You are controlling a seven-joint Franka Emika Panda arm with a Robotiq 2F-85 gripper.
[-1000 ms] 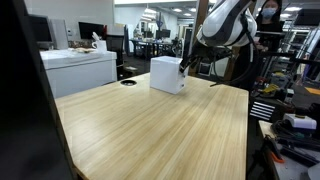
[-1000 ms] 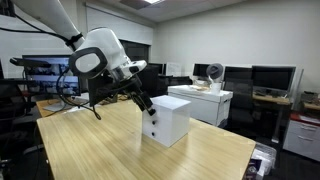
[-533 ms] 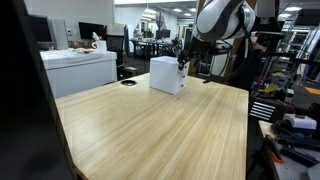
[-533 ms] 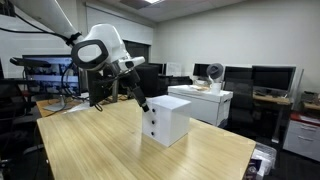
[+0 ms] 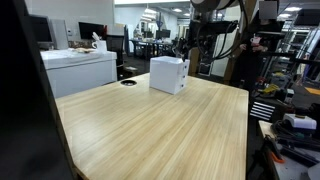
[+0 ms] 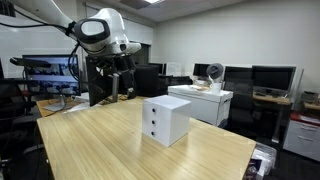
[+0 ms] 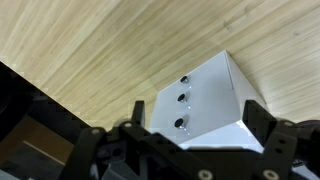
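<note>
We see the tool [image 7: 197, 118] spread wide in the wrist view, its two dark fingers [image 7: 270, 140] standing well apart with nothing pinched between them. Below it, framed between those fingers, lies the white cube-shaped box [image 7: 210, 100]. The box rests flat on the pale wooden surface [image 7: 90, 40] and shows three small dark round knobs [image 7: 181, 100] in a row on one face. In an exterior view the tool [image 6: 120, 92] hangs in the air above the surface [image 6: 95, 150], well apart from the box [image 6: 165, 120] and toward 10 o'clock from it in the picture. The knobbed face [image 6: 152, 121] turns toward the camera's near side. In an exterior view from another place the tool [image 5: 186, 55] sits just above the box's [image 5: 168, 74] top edge toward 1 o'clock, not touching it as far as we can tell. The box stands upright near the far end of the surface [image 5: 150, 130]. A dark round grommet [image 5: 128, 83] is set into the wood toward 9 o'clock from the box, and a white cabinet [image 5: 80, 68] stands beyond the surface's edge.
</note>
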